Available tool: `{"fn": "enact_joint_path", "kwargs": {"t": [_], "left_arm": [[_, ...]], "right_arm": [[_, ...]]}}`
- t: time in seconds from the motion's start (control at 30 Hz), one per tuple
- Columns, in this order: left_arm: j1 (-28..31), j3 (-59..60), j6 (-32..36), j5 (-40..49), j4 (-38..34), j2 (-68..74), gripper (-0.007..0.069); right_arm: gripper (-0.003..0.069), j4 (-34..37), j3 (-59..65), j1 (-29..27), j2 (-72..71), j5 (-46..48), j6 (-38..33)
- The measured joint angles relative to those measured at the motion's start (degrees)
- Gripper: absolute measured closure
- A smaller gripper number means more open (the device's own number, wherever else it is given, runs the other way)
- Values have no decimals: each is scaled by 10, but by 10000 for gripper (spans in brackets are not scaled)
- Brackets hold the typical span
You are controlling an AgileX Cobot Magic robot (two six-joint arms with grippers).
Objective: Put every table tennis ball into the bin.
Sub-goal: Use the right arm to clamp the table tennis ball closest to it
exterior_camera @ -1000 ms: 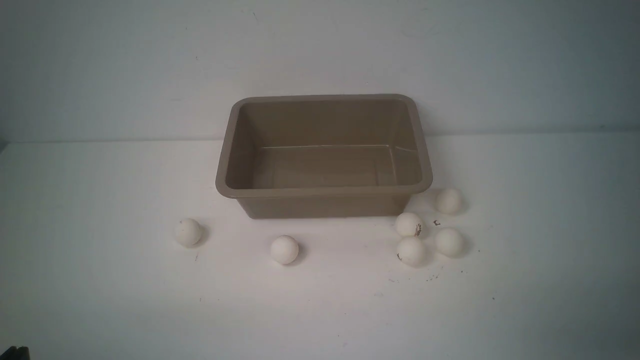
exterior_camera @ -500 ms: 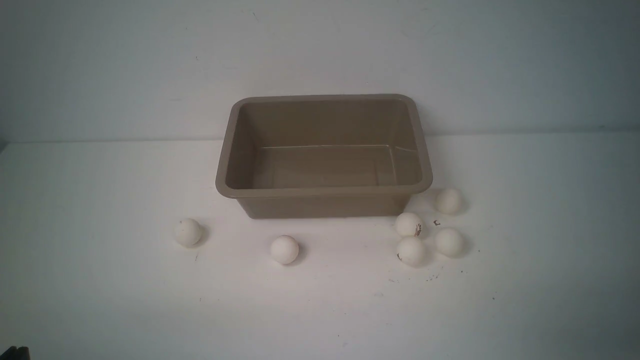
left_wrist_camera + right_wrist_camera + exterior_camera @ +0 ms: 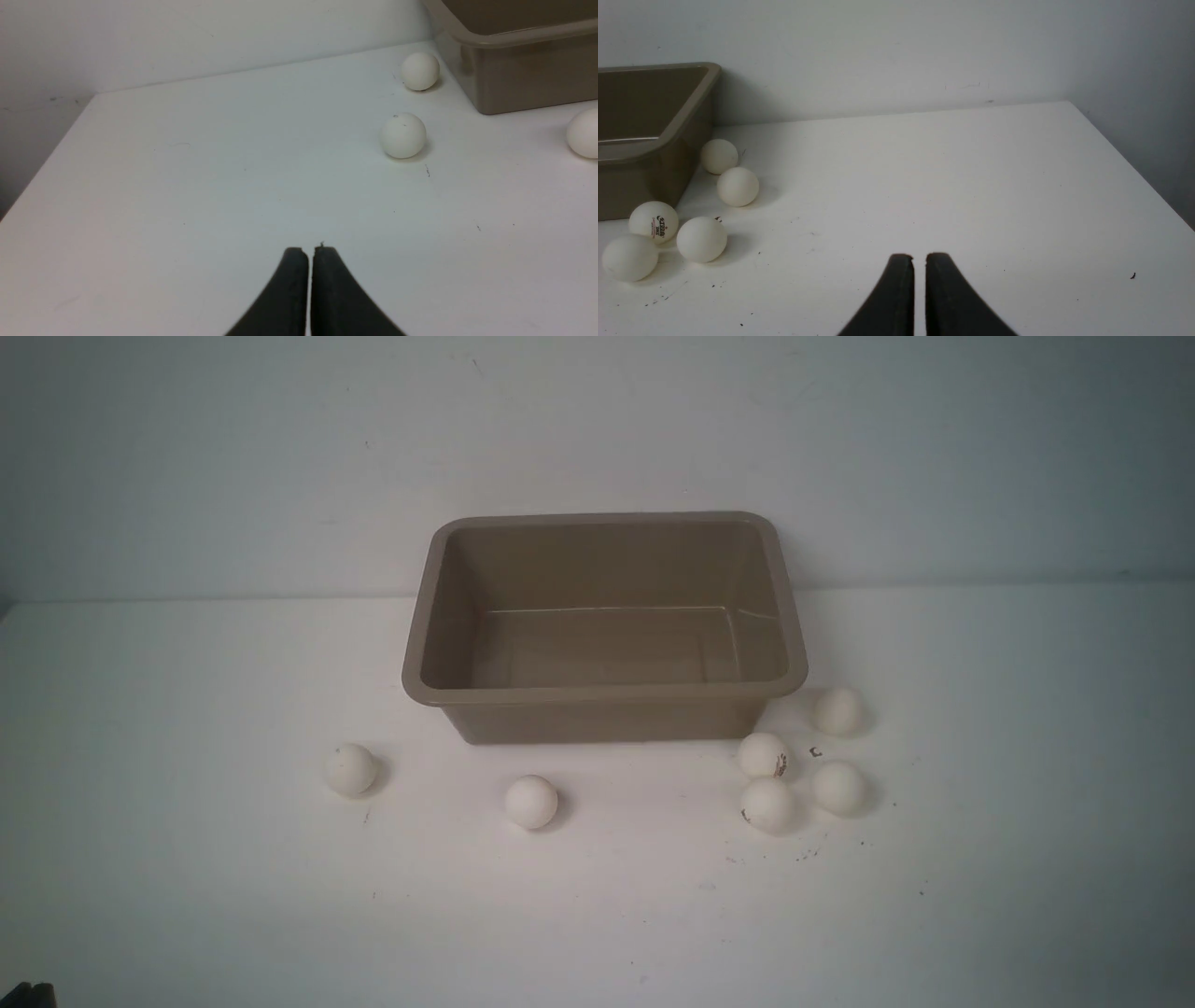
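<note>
Bin (image 3: 605,693) stands upright, mouth up, on the white table (image 3: 187,877), centred between the arms and back toward the wall (image 3: 597,429). My read: placed so either arm can reach it and drop in from above. Bin is empty and every ball is out on the table, so task looks unstarted. Balls lie loose in front of and beside the bin, none touching a pincer. Robot's left side: left ball (image 3: 351,769) well clear of the bin, middle ball (image 3: 531,802) near the front wall. Right side, bunched off the front right corner: corner ball (image 3: 837,711), printed ball (image 3: 764,755), outer ball (image 3: 839,788), near ball (image 3: 767,805). Printed and near ball are very close, can't tell if touching. Each wrist view adds one ball tucked by a side wall, apparently hidden under the flared rim from the front: left tucked ball (image 3: 420,71), right tucked ball (image 3: 719,156). Split suggests left arm takes the left ones, right arm the bunch. Left pincer (image 3: 310,249): tips pressed together, holds nothing, hangs over bare table well short of the left ball. Right pincer (image 3: 920,256): tips all but together, thin slit between, nothing in it, over bare table, well apart from the bunch. Both would need to spread before any pick; round balls likely roll if nudged.
</note>
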Motion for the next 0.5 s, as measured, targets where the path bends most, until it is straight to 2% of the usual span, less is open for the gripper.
{"fn": "enact_joint_path", "kwargs": {"t": [0.07, 0.1, 0.2, 0.33, 0.43, 0.5], "left_arm": [[0, 0, -13, 0, -24, 0, 629], [0, 0, -40, 0, -69, 0, 629], [0, 0, -134, -1, -225, 0, 629], [0, 0, -239, -9, -445, 0, 629], [0, 0, -238, -34, -535, 0, 629], [0, 0, -225, -49, -552, 0, 629]], "right_arm": [[635, 9, 0, 0, 0, -2, 1], [635, 27, 0, 0, 0, -13, 4], [635, 124, 0, 0, 0, -60, 24], [635, 299, 0, 0, 0, -133, 52], [635, 384, 0, 0, 0, -176, 55], [635, 405, 0, 0, 0, -190, 57]]}}
